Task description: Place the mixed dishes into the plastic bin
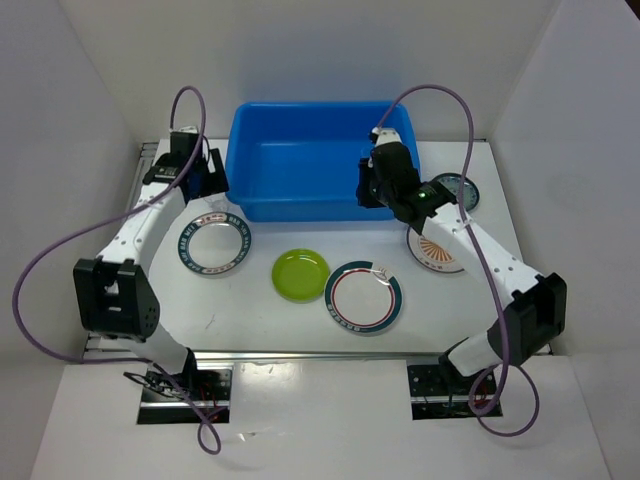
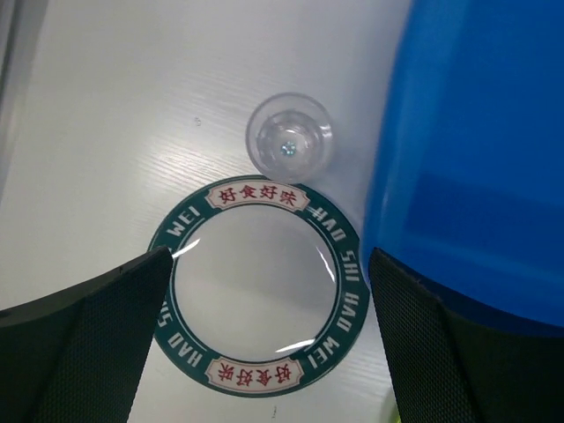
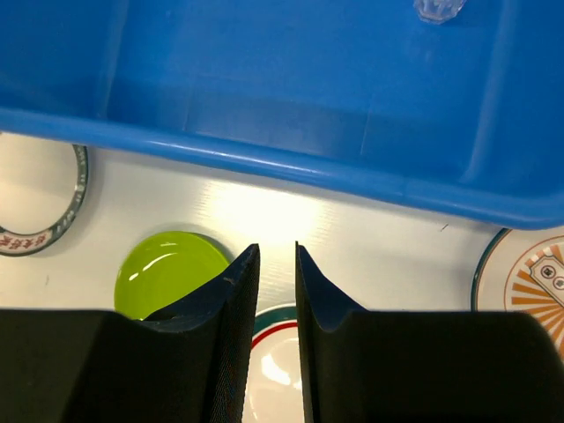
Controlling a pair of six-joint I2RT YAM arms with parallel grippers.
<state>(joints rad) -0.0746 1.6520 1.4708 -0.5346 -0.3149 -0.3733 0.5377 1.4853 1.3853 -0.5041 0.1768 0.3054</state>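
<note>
The plastic bin (image 1: pixel 300 160) sits straight ahead of the right gripper (image 3: pixel 275 251), its rolled near rim running across just past the fingertips. One clear cup (image 3: pixel 438 9) is already inside, at the far wall. That gripper's fingers are pinched nearly together with nothing between them. The lime-green plate (image 3: pixel 167 269) is down to its left, a red-ringed plate (image 1: pixel 363 296) is right under it, the orange-sunburst plate (image 3: pixel 538 282) is off to its right, and the small dark teal plate (image 1: pixel 462 190) is further out that way. All of these are still on the table (image 1: pixel 250 320). The left gripper (image 2: pixel 269 260) is spread wide and holding nothing, hovering over the teal-rimmed plate (image 2: pixel 339 291). A second clear cup (image 2: pixel 289 139) stands just beyond that plate's rim, and the bin's outer wall crowds its right finger. The rim reads "HAO SHI HAO WEI", with 好食好味 in red panels.
</note>
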